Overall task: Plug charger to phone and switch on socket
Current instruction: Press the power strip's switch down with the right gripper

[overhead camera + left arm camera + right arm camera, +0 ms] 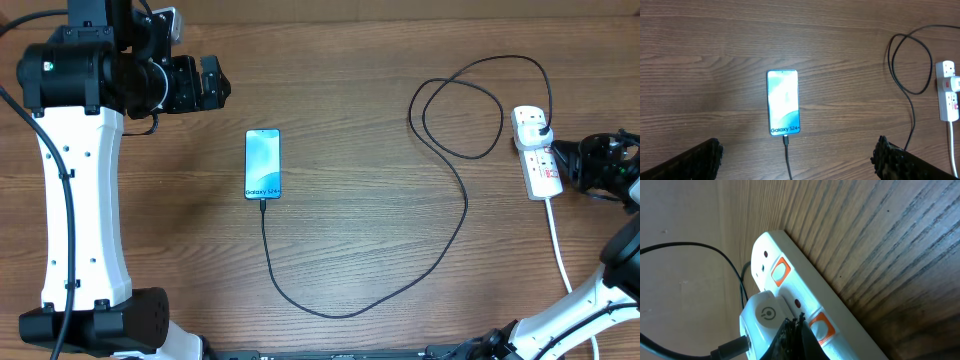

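While the left gripper [797, 152] jaws spread empty, the right gripper [795, 325] jaws, pressed together, touch the socket [801, 286].

A robotics lab or test station is being shown. A wood-grain desk [380, 150] is being flanked by two white-and-black robot arms, the left arm [80, 200] at one side and the right arm [590, 300] at the other. A phone [263, 163], a charger [264, 235] and a socket [545, 170] are being carried on it, and all is being filmed from overhead and from both wrists.
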{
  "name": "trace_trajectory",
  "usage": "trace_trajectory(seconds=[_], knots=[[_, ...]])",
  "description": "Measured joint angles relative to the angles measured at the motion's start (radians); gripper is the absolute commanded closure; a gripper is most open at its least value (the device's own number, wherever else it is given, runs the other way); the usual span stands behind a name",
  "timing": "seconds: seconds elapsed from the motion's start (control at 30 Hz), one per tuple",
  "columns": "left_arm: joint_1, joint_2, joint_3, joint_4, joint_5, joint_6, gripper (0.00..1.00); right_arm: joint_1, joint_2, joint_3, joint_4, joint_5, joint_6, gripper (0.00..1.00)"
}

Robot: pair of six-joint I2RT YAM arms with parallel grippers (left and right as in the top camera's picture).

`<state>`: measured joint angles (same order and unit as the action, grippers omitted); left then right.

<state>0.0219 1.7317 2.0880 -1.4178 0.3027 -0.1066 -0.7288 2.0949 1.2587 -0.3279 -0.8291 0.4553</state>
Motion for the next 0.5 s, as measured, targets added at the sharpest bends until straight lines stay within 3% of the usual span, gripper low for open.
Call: trace_trajectory(seconds=[0.5], knots=[[0.0,0.0,0.0,0.0,0.0,0.0,0.0,0.005,0.032,0.004,0.015,0.005,0.016,0.96]])
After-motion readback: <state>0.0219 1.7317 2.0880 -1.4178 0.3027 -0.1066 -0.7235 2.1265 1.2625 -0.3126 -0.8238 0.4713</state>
